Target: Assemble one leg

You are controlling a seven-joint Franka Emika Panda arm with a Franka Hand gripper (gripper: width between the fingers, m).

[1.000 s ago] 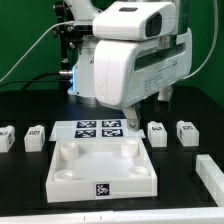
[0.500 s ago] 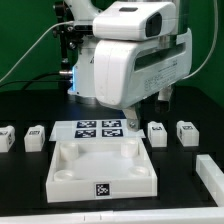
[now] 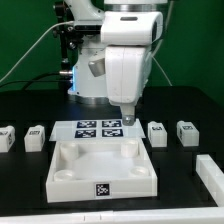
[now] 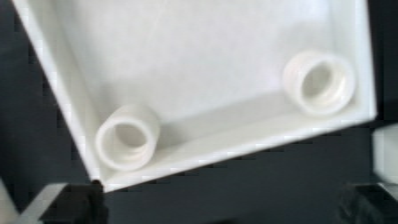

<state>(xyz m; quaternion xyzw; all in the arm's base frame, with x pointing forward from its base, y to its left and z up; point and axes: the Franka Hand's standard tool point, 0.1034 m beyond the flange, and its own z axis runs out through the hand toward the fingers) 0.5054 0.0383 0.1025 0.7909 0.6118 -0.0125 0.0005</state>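
Four small white legs with tags stand in a row on the black table: two at the exterior view's left (image 3: 5,138) (image 3: 35,137) and two at its right (image 3: 157,132) (image 3: 187,132). The large white tray-like piece (image 3: 60,180) lies in the middle. My gripper (image 3: 128,117) hangs above the table just right of the tray, apart from every leg. In the wrist view the gripper (image 4: 228,208) is open and empty, with dark fingertips (image 4: 71,205) far apart. Below it is bare black table, with the tray's floor (image 4: 196,70) and two round corner sockets (image 4: 128,138) (image 4: 320,82) beside it. Part of a leg shows at the wrist view's right edge.
The marker board (image 3: 100,128) lies flat behind the tray. Another white part (image 3: 210,175) lies at the exterior view's right front. The arm's base and cables stand at the back.
The hand has turned about its vertical axis, so its narrow side now faces the exterior camera. The legs and tray have not moved.
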